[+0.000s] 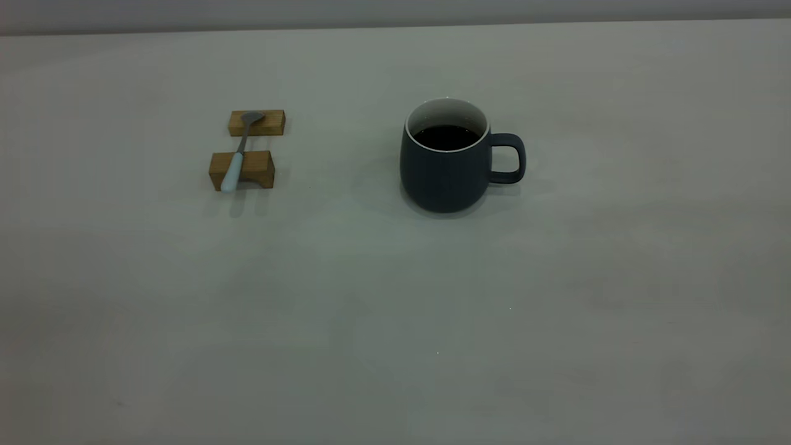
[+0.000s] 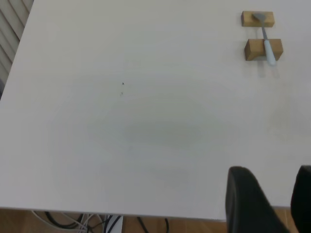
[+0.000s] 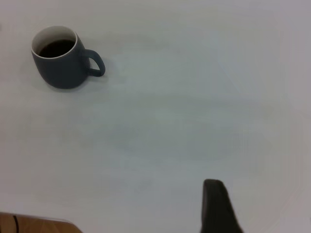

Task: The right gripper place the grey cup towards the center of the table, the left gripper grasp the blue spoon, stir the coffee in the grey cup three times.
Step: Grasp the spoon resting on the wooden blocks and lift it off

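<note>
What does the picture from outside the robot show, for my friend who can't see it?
A rounded dark blue-grey mug of black coffee stands on a pale grey table, handle pointing right. To its left, a pale-blue-handled spoon lies across two brown wooden blocks.

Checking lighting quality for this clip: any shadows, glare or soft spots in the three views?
Exterior view: dim and even, faint shadows under the cup and spoon, no glare. Left wrist view: brighter, table washed pale, near finger soft. Right wrist view: bright, cup sharp.
</note>
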